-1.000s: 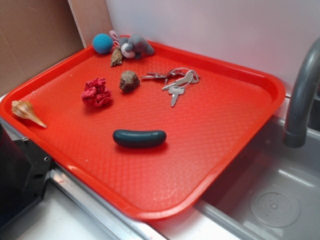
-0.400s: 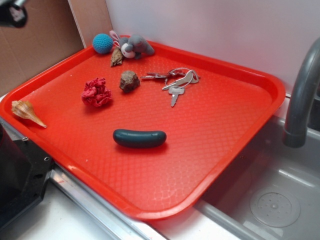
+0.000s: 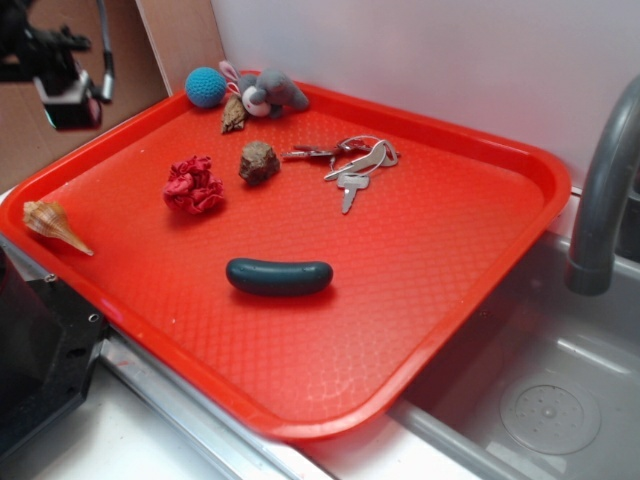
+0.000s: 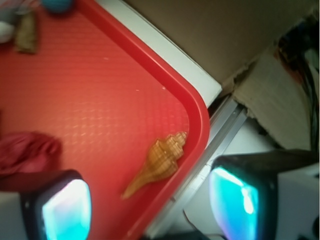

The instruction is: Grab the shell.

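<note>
The gripper (image 3: 70, 85) had come further into the exterior view at upper left than a moment earlier, jaws spread wide and empty. The shell (image 4: 157, 162) lay untouched by the tray (image 3: 480, 290) rim's left corner, apart from the fingers (image 4: 65, 212)

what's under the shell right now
The red tray: the shell lies on its floor beside the left rim, nothing else beneath it. The tray patch directly under the shell is covered.
</note>
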Robot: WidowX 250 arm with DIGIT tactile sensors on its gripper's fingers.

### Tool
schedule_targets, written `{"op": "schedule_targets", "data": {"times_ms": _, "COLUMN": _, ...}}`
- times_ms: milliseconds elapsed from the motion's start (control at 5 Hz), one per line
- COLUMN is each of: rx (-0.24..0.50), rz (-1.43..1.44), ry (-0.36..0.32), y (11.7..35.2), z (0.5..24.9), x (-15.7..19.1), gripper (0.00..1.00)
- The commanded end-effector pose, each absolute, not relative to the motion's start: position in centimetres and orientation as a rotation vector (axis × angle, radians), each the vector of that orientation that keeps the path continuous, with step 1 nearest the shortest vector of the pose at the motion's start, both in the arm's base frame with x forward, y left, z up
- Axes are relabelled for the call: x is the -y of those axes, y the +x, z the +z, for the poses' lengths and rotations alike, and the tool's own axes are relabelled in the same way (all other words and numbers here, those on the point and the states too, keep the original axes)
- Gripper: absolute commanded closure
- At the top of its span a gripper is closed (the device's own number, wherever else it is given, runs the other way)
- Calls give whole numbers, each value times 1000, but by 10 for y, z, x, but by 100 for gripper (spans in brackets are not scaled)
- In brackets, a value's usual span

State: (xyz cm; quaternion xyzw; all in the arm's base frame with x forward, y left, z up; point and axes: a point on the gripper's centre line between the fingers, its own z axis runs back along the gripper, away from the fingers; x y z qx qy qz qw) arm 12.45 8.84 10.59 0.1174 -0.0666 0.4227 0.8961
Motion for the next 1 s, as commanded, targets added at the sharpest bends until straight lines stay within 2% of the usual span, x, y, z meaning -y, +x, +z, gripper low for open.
{"op": "schedule_targets", "data": {"times_ms": 0, "rx": 80, "rz": 1016, "ry": 229, "y": 147, "z": 62, "x": -112, "gripper": 0}}
{"op": "schedule_targets", "data": {"times_ms": 400, "rx": 19, "rz": 1026, "ry": 254, "y": 142, "z": 50, "x": -115, "gripper": 0}}
{"op": "schedule_targets", "data": {"times_ms": 600, "rx": 35, "rz": 1008, "ry": 251, "y": 150, "z": 64, "x": -110, "gripper": 0}}
{"op": "schedule_targets", "data": {"times_ms": 800, "rx": 57, "rz": 1019, "ry": 248, "y": 101, "z": 70, "x": -120, "gripper": 0}}
